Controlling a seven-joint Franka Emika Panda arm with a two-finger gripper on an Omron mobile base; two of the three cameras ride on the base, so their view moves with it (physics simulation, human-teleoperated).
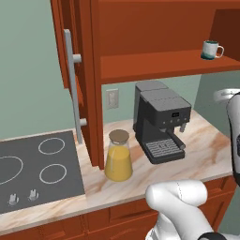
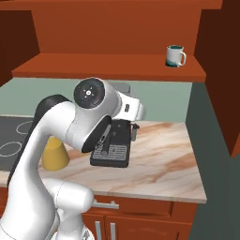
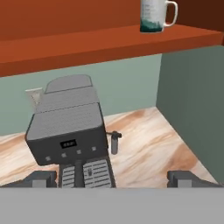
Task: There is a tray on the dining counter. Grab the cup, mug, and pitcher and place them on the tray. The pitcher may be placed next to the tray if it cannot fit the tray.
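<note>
While my gripper (image 3: 113,178) hangs wide open and empty in front of the coffee machine (image 3: 70,131), I see the mug (image 3: 156,15) upright on the wooden shelf (image 3: 87,46) at one o'clock, handle toward three o'clock; I judge the reach goes up and forward.

Soft, even light and sharp pictures

The kitchen is bright all over, with no strong lamp you can pick out. Shadows are faint. It is darker under the wooden shelf (image 2: 108,65) and at the cabinet's far right. The white arm (image 2: 70,131) shines a little on its round parts. The pitcher (image 1: 118,157) glows yellow. Edges look a bit jagged, but nothing is blurry or bent.
</note>
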